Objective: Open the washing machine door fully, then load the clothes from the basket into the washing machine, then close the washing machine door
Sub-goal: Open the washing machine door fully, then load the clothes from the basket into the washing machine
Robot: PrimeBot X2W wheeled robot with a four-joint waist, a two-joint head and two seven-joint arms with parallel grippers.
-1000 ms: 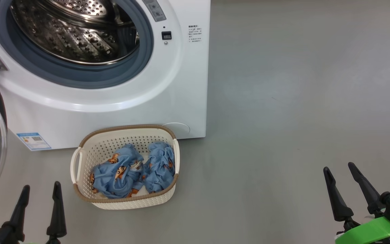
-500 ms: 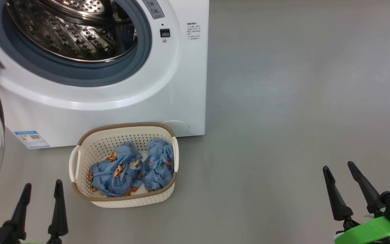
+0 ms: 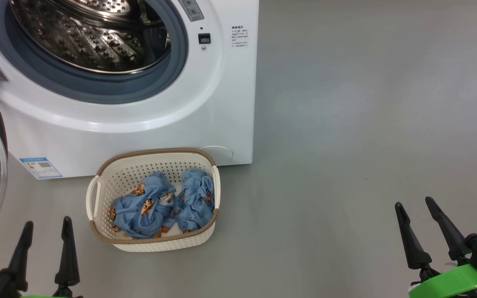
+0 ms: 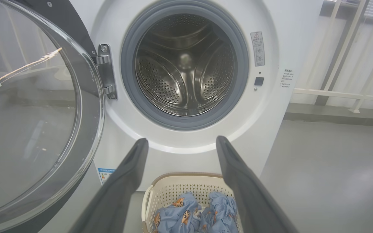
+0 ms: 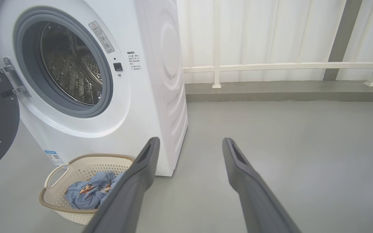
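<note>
Left gripper [image 3: 47, 221] sits low at the near left, fingers parted wide over bare grey floor [image 3: 346, 124]. The right gripper [image 3: 413, 203] is at the near right, its jaws just as wide, gripping nothing.

The basket [image 3: 164, 245] stands on the floor just in front of the washing machine [image 3: 222, 103], towards its right corner. Whether its far rim touches the white front panel is hard to call. It lies just right of the left gripper and a little farther out, clear of the fingertips. The right gripper is well apart from it, with open floor between. In the left wrist view the basket shows low down between the two dark fingers, with the round opening above their tips.

Inside the basket are the clothes, two crumpled light blue bundles with orange-brown cartoon figures. One [image 3: 141, 213] lies in the left half, the other [image 3: 195, 203] against the right wall, and the two touch in the middle. Both sit below the brown rim.

The washing machine door [image 4: 34, 113] is swung out to the left on its hinge, its glass bowl bulging beside the left gripper. The grey gasket [image 3: 110, 89] rings the open mouth, and the drum [image 3: 89, 41] shows bare perforated steel. A blue-white label sticker [image 3: 40, 167] sits low on the machine's front, left of the basket.
</note>
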